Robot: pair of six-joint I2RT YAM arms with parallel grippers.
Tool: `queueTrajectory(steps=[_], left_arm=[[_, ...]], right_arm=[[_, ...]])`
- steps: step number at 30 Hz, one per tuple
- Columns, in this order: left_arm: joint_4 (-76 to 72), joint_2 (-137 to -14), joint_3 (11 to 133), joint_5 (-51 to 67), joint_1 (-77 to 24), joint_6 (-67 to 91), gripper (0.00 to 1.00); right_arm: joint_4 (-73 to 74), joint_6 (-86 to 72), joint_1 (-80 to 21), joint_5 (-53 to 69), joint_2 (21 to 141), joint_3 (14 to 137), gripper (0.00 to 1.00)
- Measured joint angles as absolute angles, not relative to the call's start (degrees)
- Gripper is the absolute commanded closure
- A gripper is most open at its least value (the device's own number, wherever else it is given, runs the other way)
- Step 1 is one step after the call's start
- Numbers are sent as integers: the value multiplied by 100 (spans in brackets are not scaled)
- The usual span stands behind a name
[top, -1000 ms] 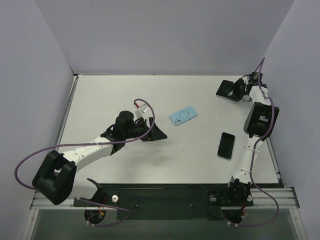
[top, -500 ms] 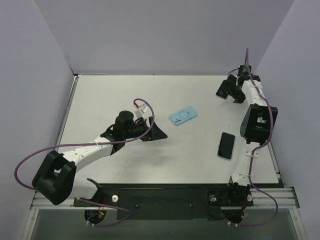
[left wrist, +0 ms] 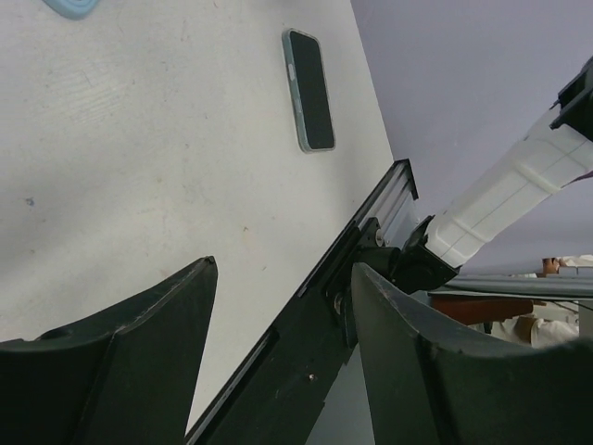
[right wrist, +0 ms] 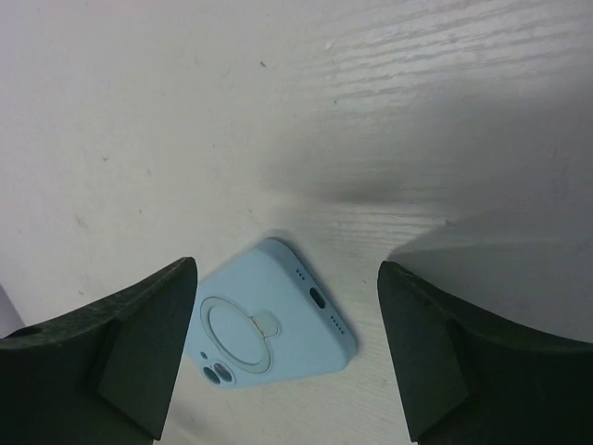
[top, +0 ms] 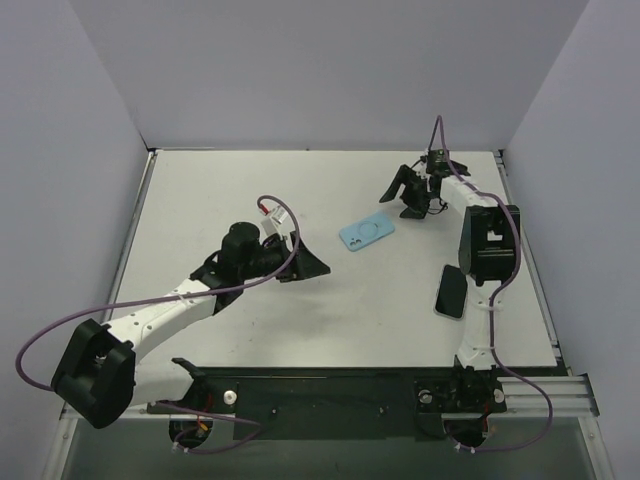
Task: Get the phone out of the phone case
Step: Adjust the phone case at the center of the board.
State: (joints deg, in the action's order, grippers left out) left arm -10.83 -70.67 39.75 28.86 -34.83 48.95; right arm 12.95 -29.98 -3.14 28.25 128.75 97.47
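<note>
A light blue phone case (top: 366, 233) lies back up on the white table, its ring and camera cutouts showing. In the right wrist view the case (right wrist: 269, 320) lies below and between my open fingers. My right gripper (top: 404, 194) is open and empty, just right of and beyond the case. A black-screened phone (top: 452, 291) lies face up on the right of the table, apart from the case; it also shows in the left wrist view (left wrist: 309, 88). My left gripper (top: 306, 263) is open and empty, left of and nearer than the case. Only a corner of the case (left wrist: 70, 6) shows in the left wrist view.
The table (top: 220, 190) is walled by purple-grey panels at the back and sides. A black rail (top: 330, 390) with the arm bases runs along the near edge. The right arm's links (top: 486, 245) stand beside the phone.
My right gripper has swung left from the far right corner to just beside the blue case. My left arm has shifted slightly left. Case and phone have not moved.
</note>
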Motion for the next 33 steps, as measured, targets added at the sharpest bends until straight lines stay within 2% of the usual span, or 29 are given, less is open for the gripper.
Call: queueTrajectory(steps=[4,7,10,14,19,25,29,33], left_arm=[[-871,-7122,3977,2648,-3476,4912,30],[-703,-7511,4084,2368,-3448,5004,27],[-473,-8427,4506,2178,-3356,5113,27],[-403,-9865,5266,2049,-3164,5371,33],[-189,-11006,6208,1800,-2915,5428,43],[1,-11832,7494,1811,-2571,5157,46],[180,-12283,8206,1837,-2547,5017,52],[148,-12634,8451,2001,-2576,5089,52]], right_arm=[[1131,-2886,-336,3166,12838,9546,33],[757,-2908,-408,3380,12527,8914,34],[318,-3076,-543,3474,12066,8082,37],[-156,-3332,-701,3575,11708,7365,42],[-213,-3378,-731,3529,11703,7334,43],[309,-3120,-768,3144,11791,7695,50],[574,-2993,-770,3033,11952,7996,51],[692,-2974,-810,2978,12014,8125,51]])
